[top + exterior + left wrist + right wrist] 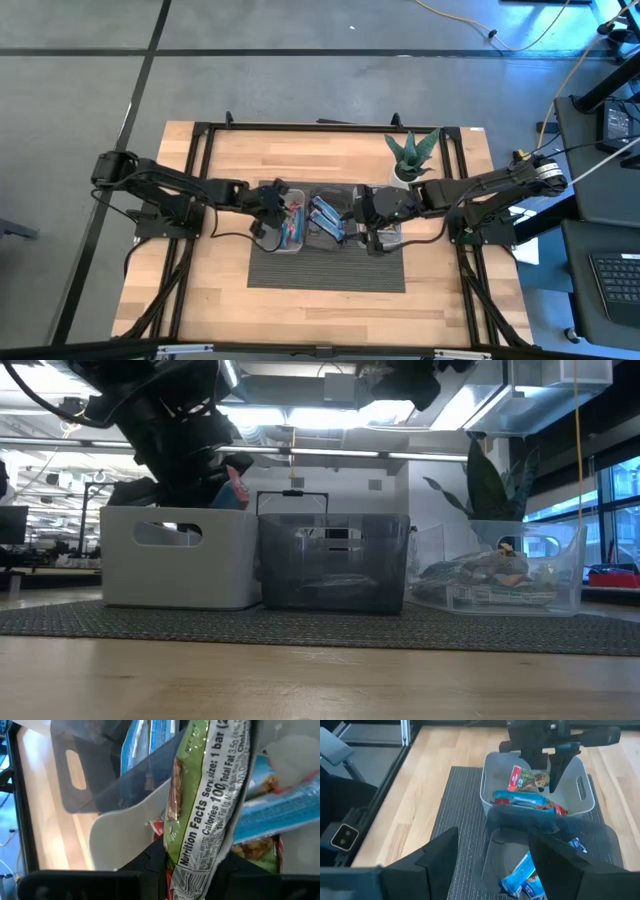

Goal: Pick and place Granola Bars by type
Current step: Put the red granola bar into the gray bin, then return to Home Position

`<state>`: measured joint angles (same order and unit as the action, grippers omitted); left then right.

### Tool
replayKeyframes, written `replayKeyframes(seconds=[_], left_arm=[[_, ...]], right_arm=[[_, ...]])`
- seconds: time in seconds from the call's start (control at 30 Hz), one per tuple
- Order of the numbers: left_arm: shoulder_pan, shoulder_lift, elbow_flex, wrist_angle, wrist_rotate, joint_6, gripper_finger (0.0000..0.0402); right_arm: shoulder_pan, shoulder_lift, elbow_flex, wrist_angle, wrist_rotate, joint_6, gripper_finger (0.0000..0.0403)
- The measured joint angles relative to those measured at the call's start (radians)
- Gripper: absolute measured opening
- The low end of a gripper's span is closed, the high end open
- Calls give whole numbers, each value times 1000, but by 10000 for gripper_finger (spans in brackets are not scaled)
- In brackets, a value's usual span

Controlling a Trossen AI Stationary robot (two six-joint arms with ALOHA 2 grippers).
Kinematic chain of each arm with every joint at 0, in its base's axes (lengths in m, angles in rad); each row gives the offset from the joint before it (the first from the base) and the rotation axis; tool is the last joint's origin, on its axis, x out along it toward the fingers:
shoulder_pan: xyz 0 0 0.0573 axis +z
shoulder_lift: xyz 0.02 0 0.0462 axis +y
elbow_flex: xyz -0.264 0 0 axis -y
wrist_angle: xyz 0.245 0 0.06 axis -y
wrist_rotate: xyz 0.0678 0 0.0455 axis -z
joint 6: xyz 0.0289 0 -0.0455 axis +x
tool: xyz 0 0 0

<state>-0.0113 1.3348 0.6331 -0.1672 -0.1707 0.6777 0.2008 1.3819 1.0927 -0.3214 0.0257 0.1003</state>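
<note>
My left gripper [272, 206] is shut on a green-and-red granola bar [529, 778] in the white bin [180, 555] at the mat's left end. That bin holds a blue-wrapped bar [520, 799] and others with red print. My right gripper [490, 865] stands open and holds nothing, above the dark middle bin [335, 560], where shiny blue bars [520, 880] lie on the bottom. A clear bin [500, 565] at the right holds several mixed bars. My left gripper pinches the green bar between its two fingers at one end [197, 862]; its fingers [555, 767] slant down from above. The bar sticks out beyond the fingers, label side toward the wrist camera. It still reaches down into the bin, and its red end [237, 485] shows above the bin's rim.
The three bins stand in a row on a dark woven mat [325, 272] on the wooden table. A spiky green potted plant [410, 155] stands behind the right bin. Bare wood lies in front of the mat and at the far left.
</note>
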Motion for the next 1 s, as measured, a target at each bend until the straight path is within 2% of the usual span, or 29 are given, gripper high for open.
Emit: replayKeyframes(seconds=[0.33,0.67,0.83,0.9,1.0], left_arm=[[0,5,0,36,1,0,82],[0,4,0,37,-62,38,144],[-7,-40,-1,31,-180,11,152],[-4,-90,-1,33,-169,-23,152],[25,-196,-1,32,-65,-122,150]], right_arm=[[0,0,0,-5,0,0,242],[-5,0,0,-2,6,-63,242],[-4,-2,0,-3,6,-89,242],[-13,-8,1,-11,6,-63,242],[-36,-45,-15,-52,-11,-46,242]])
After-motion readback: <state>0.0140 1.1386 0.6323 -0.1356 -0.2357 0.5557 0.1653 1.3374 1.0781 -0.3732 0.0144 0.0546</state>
